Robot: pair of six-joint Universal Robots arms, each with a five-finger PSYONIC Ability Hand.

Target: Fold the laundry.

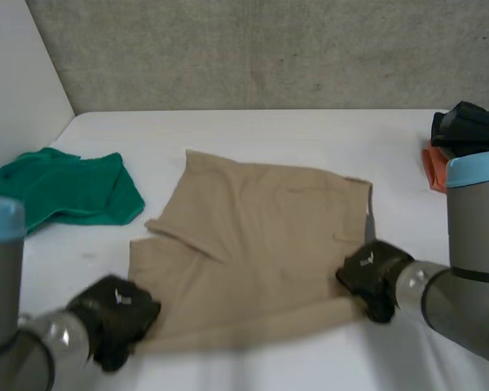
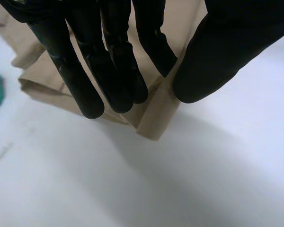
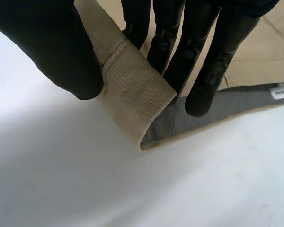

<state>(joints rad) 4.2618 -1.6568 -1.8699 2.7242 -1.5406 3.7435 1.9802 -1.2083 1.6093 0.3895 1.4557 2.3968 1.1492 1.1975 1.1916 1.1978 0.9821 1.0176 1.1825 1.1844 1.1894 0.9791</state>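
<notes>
At the near edge of the tan shorts (image 1: 261, 236) lying flat on the worktop (image 1: 310, 130), left robot hand (image 1: 114, 316) and right robot hand (image 1: 373, 275) each pinch a corner between thumb and fingers; first fold starting, next probably an even lift to the shorts' far edge

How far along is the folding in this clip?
Early. Done: the tan shorts lie spread out, one flap turned over. In hand: left hand and right hand each pinch a near corner. Left: folding the shorts, then the green cloth lying crumpled beside them.
</notes>
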